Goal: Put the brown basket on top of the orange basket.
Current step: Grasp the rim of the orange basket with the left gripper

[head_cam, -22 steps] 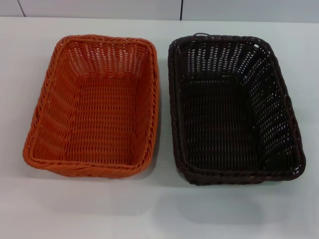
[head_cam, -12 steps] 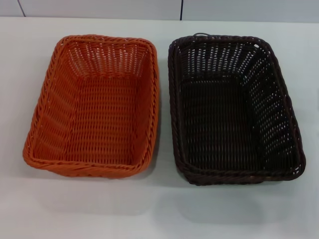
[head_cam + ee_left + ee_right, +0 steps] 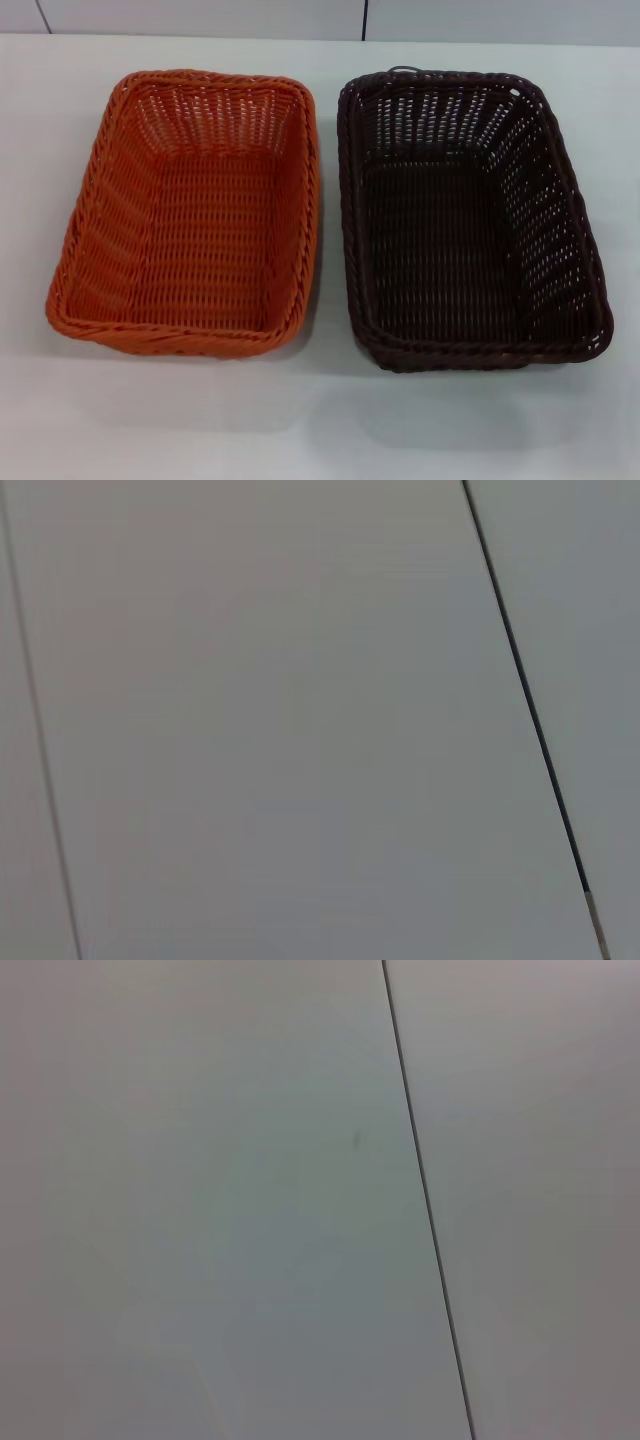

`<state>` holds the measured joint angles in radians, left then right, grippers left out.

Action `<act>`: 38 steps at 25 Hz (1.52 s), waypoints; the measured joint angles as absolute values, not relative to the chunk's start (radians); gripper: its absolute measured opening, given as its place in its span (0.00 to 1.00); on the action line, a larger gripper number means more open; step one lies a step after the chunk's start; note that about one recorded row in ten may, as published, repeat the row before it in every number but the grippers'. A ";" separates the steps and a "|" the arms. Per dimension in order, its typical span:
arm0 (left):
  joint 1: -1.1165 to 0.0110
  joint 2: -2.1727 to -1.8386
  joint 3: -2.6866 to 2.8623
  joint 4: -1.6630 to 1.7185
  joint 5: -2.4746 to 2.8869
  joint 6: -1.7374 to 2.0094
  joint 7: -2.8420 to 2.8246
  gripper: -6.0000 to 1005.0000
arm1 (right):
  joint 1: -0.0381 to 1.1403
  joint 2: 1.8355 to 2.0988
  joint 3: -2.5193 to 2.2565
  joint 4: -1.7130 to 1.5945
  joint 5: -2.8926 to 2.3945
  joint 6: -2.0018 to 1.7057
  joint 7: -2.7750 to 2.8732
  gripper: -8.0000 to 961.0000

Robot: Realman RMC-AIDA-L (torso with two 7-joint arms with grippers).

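Note:
The orange basket (image 3: pixel 190 210) sits on the white table at the left of the head view, open side up and empty. The brown basket (image 3: pixel 465 215) sits beside it on the right, a narrow gap between them, also upright and empty. A small dark loop sticks up at its far rim. Neither gripper shows in any view; both wrist views show only plain grey panels with dark seams.
The white table (image 3: pixel 320 420) runs past both baskets in front and to the sides. A pale wall with a dark vertical seam (image 3: pixel 364 18) stands behind the table's far edge.

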<state>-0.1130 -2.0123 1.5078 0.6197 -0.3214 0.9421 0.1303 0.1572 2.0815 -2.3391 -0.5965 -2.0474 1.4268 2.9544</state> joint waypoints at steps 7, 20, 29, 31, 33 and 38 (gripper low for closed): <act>-0.004 -1.999 1.458 1.158 -0.275 0.312 0.148 0.83 | 0.158 2.083 -2.352 -0.597 -2.048 1.417 2.954 0.64; -0.082 -2.040 1.308 1.712 -0.411 -0.815 0.332 0.83 | 0.158 2.082 -2.353 -0.591 -2.044 1.416 2.954 0.64; -0.097 -2.061 1.289 1.732 -0.698 -0.986 0.398 0.83 | 0.162 2.081 -2.350 -0.575 -2.043 1.406 2.955 0.64; -0.097 -2.061 1.293 1.731 -0.722 -0.995 0.405 0.83 | 0.162 2.081 -2.349 -0.575 -2.043 1.405 2.955 0.64; -0.097 -2.062 1.307 1.720 -0.740 -1.019 0.421 0.83 | 0.164 2.080 -2.348 -0.574 -2.043 1.404 2.954 0.64; -0.096 -2.063 1.321 1.679 -0.740 -1.021 0.428 0.83 | 0.165 2.080 -2.344 -0.572 -2.043 1.401 2.955 0.64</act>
